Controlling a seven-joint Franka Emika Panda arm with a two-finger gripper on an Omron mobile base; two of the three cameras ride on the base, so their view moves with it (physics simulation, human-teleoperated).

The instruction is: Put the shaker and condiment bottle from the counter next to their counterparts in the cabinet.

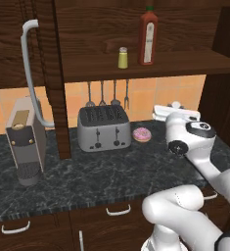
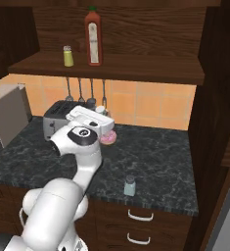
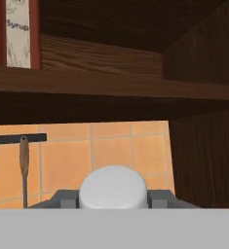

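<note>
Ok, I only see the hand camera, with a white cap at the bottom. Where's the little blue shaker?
Observer: The shaker stands upright near the front edge of the counter, apart from everything else.
Operator: Is there another one up high?
Observer: Yes, a yellow-green shaker stands left of the red bottle.
Operator: What's down below?
Observer: The gripper, shut on the condiment bottle, hangs above the counter, close to a pink doughnut beside the toaster.

Yellow-green shaker [image 1: 123,58] left of red bottle [image 1: 148,37] on cabinet shelf [image 1: 185,63]; toaster [image 1: 103,128] and donut [image 1: 142,134] below.
</note>
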